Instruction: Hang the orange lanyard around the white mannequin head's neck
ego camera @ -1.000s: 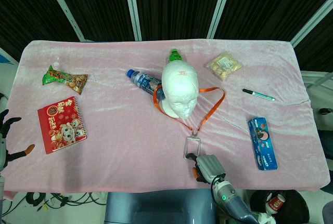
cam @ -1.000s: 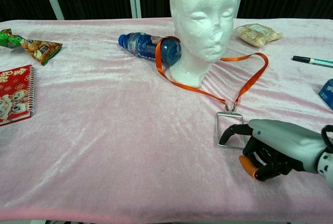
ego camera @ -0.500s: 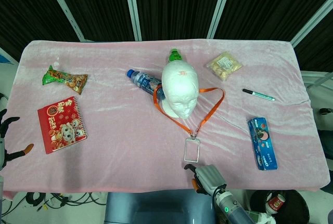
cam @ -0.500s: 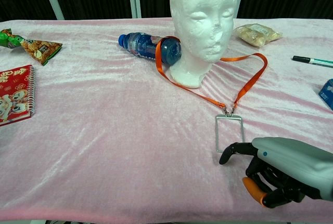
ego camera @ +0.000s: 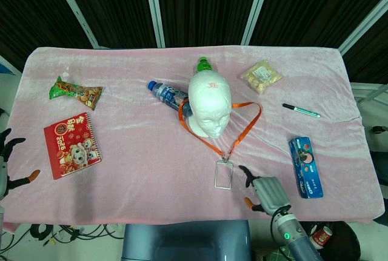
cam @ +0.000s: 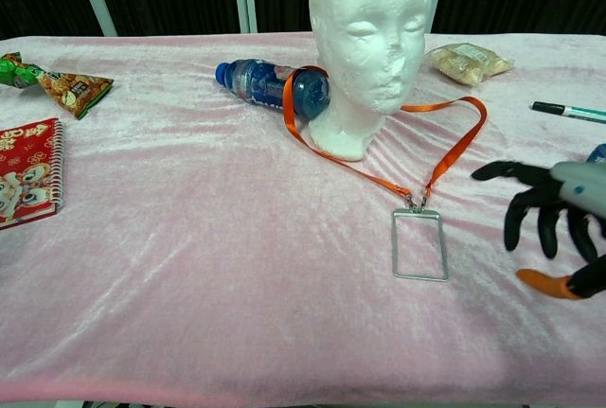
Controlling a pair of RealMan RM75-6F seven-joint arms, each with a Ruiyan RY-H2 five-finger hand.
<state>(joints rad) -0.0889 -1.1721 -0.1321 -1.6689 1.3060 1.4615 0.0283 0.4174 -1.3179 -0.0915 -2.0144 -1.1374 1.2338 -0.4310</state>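
From the head view, the lanyard [ego camera: 242, 125] loops round the neck of the mannequin head [ego camera: 208, 103] mid-table, its badge frame [ego camera: 224, 175] lying toward the near edge. The right hand [ego camera: 264, 192] hovers beside the frame, fingers spread, holding nothing. The left hand [ego camera: 11, 164] sits off the left edge, fingers apart.

From the chest view, the right hand [cam: 559, 223] hangs right of the frame [cam: 419, 245], empty.

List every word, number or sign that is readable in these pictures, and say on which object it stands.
"2026": red notebook, read with some doubt.
Small red mark on top of the mannequin head: too blurred to read.
Blue snack box, green snack bag, bottle label: print too small to read.
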